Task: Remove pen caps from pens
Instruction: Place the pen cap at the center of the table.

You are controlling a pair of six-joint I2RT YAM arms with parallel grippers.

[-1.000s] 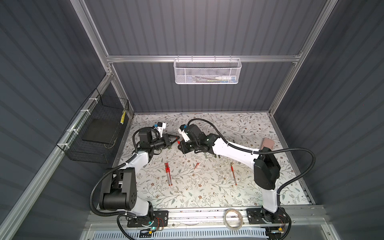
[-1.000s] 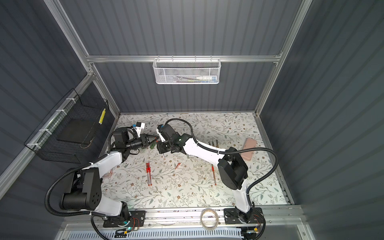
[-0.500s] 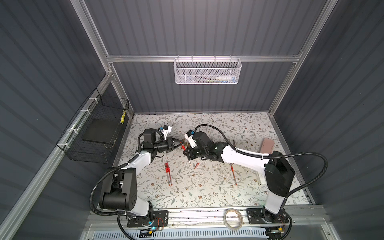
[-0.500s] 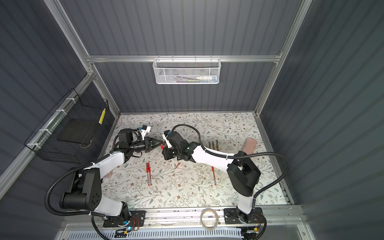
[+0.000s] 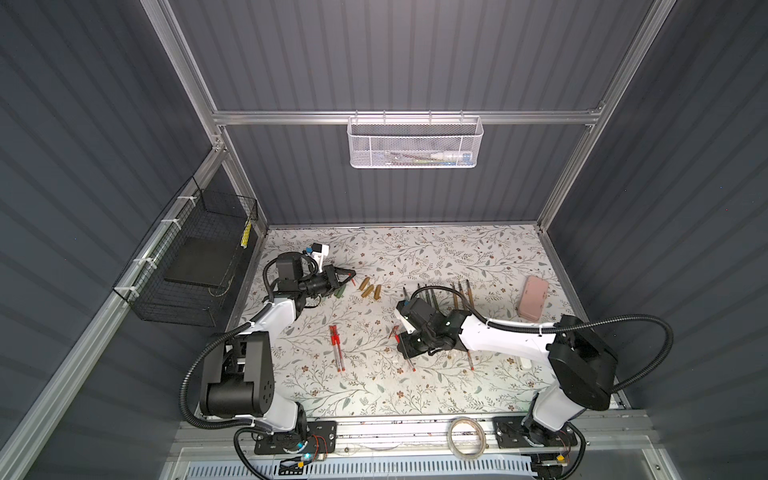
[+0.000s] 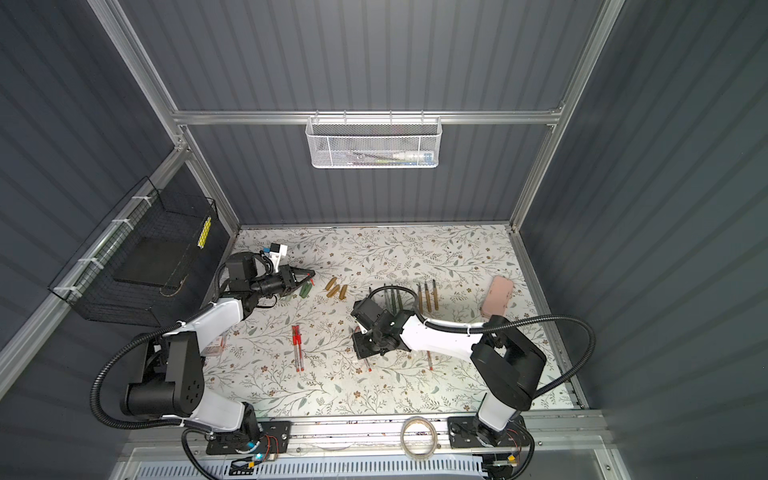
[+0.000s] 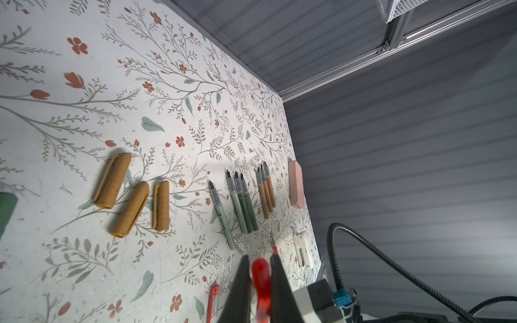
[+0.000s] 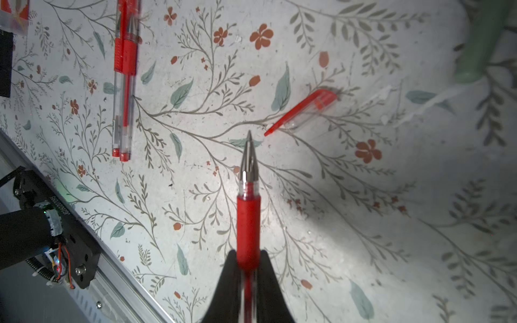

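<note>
My left gripper (image 7: 258,258) is shut on a red pen cap (image 7: 260,276), held above the mat's back left (image 5: 351,274). My right gripper (image 8: 248,253) is shut on a clear red-banded pen (image 8: 248,212) whose bare metal tip points at a loose red cap (image 8: 302,112). In both top views it hangs over the mat's middle (image 5: 406,347) (image 6: 360,349). Three gold-brown caps (image 5: 370,288) and green caps (image 5: 340,292) lie near the left gripper. Uncapped green pens (image 5: 428,295) and gold-brown pens (image 5: 461,291) lie in rows behind the right arm. Two capped red pens (image 5: 336,347) lie side by side.
A pink case (image 5: 533,298) lies at the right side of the mat, and a white flat bar (image 5: 525,365) shows beside the right arm. Another red pen (image 5: 469,359) lies under the right forearm. A tape roll (image 5: 465,432) sits on the front rail.
The grippers were together at the back left. The right arm has drawn away to the mat's middle with the pen, and the cap has stayed in the left gripper.
</note>
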